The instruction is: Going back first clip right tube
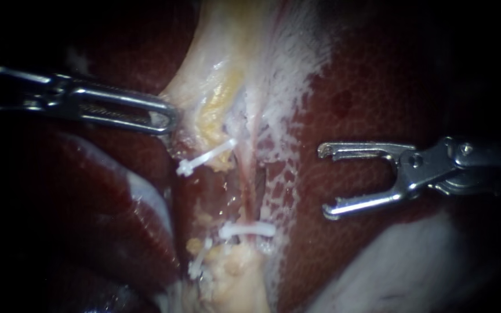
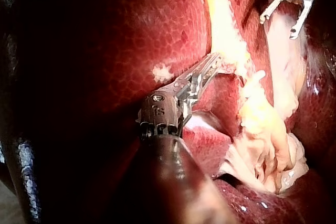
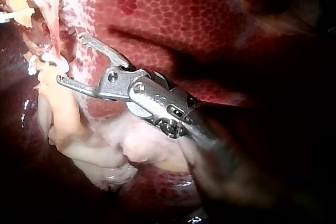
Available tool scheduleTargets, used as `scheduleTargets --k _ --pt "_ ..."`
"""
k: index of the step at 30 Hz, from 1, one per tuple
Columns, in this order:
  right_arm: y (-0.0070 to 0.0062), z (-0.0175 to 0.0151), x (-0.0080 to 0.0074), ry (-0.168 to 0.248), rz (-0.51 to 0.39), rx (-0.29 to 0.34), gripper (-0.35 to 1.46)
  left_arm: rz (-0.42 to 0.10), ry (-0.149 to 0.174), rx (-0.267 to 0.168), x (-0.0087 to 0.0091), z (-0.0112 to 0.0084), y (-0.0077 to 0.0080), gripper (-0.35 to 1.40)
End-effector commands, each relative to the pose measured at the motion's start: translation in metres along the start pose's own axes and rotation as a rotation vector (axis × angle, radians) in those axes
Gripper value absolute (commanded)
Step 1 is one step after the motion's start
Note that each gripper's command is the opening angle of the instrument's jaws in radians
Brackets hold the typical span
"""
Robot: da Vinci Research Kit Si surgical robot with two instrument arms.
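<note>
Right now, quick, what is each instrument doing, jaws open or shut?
Left instrument: jaws shut on the edge of the pale tissue.
Right instrument: jaws open, holding nothing.

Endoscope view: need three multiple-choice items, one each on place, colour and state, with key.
1. The right instrument holds its jaws where?
A) over the liver, apart from the clipped tube
B) around a clip
C) under the tube

2. What colour are the clips?
A) blue
B) white
C) black

3. The right instrument's jaws are:
A) shut on a tube
B) shut, empty
C) open, empty

Key: 1 A, red liver lies behind the jaws and the tube is off to their side. 2 B, each clip shows white against the tissue. 3 C, a wide gap shows with nothing in it.
</note>
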Motion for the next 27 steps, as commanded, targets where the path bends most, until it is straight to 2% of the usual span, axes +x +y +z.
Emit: scheduleTargets --k 1,8,27 --pt "0.0000 0.0000 0.0000 0.000 0.000 0.000 0.60 -0.004 0.002 0.003 0.0001 0.0002 -0.0001 -0.35" --pt "-0.0001 0.0000 0.0000 0.000 0.000 0.001 0.60 -0.001 0.010 0.015 0.0004 0.0015 -0.0005 -0.35" --pt "-0.0001 0.0000 0.0000 -0.001 -0.012 0.007 0.60 0.001 0.013 0.021 0.0004 0.0020 -0.0012 -0.35"
